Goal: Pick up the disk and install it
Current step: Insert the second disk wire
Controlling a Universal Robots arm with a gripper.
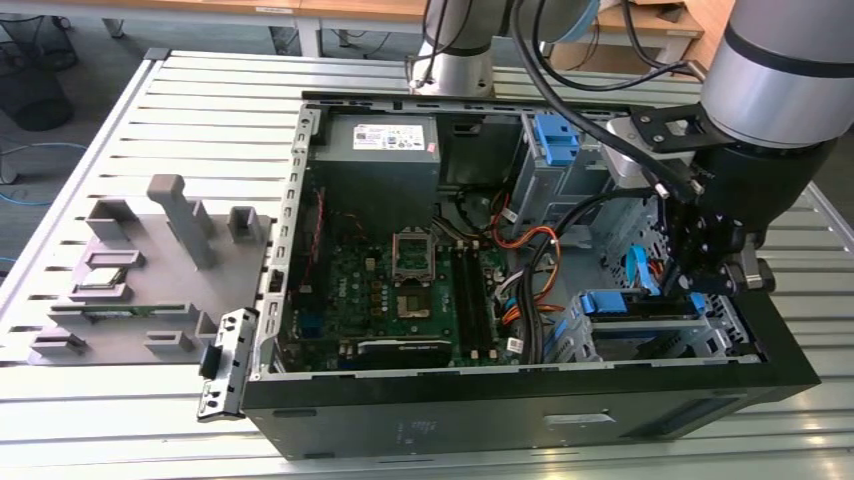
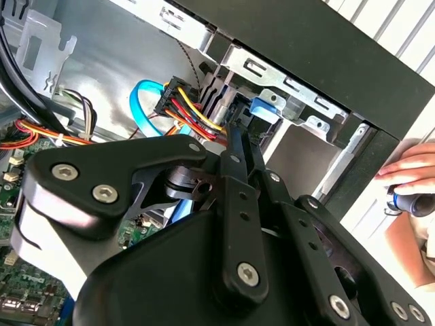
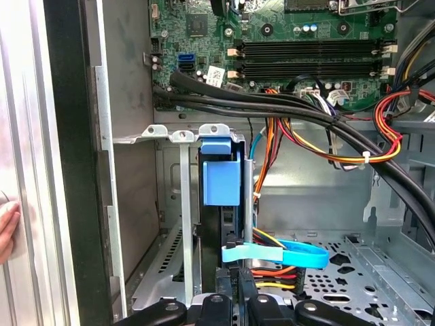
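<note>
The disk [image 1: 638,303] sits edge-on in the metal drive cage [image 1: 727,330] at the near corner of the open computer case, on the exterior view's right. Its blue carrier tab [image 3: 221,173] stands up between the cage rails, and the same blue frame [image 2: 266,105] shows in the second wrist view. My gripper [image 1: 694,290] hangs straight over that cage. Its fingers [image 2: 231,146] lie close together, shut, with the tips right at the disk's end, beside the power and data cables [image 3: 272,255]. Whether they press on the disk is hidden.
Thick black and coloured cables [image 3: 306,115] run across the case above the cage. The motherboard [image 1: 400,290] and grey power-supply box [image 1: 380,150] fill the case's left half. A grey parts fixture [image 1: 134,270] lies on the table. A person's hand [image 2: 408,173] rests outside the case wall.
</note>
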